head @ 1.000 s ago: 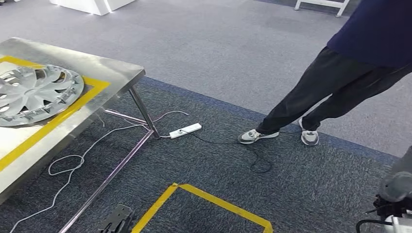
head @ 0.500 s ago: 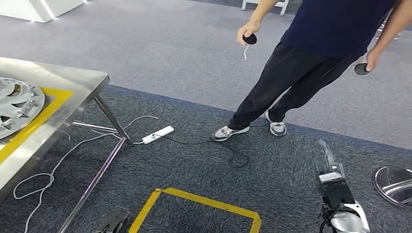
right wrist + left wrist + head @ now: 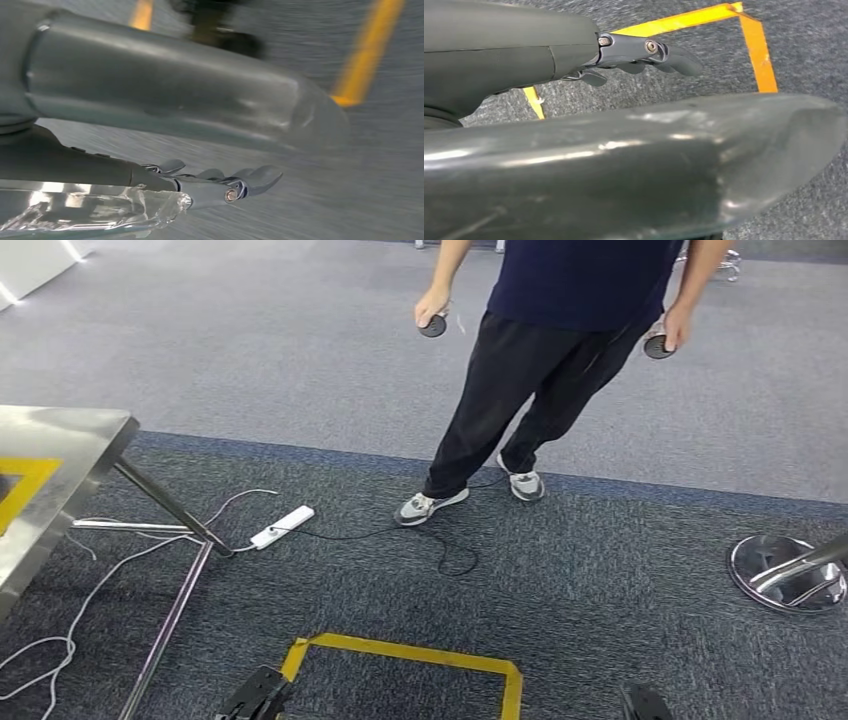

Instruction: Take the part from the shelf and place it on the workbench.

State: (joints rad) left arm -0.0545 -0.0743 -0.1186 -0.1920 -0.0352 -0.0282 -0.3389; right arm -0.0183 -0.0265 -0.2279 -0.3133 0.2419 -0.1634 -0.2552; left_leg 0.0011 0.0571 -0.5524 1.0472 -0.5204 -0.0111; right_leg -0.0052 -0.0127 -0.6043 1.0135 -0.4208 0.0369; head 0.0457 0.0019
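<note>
Grey fingers [image 3: 674,59] of the left hand [image 3: 634,55] lie straight and slightly apart over the carpet [image 3: 620,570], holding nothing. Right hand [image 3: 220,182] fingers likewise stretch out, empty. No part lies near either. Steel workbench [image 3: 60,455] corner stands at the carpet's left edge; a person [image 3: 560,330] stands beyond.

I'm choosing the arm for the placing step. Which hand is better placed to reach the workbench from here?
Left, probably. The workbench lies at the robot's left side, and the left hand hangs with straight fingers holding nothing. The right hand hangs on the far side.
</note>
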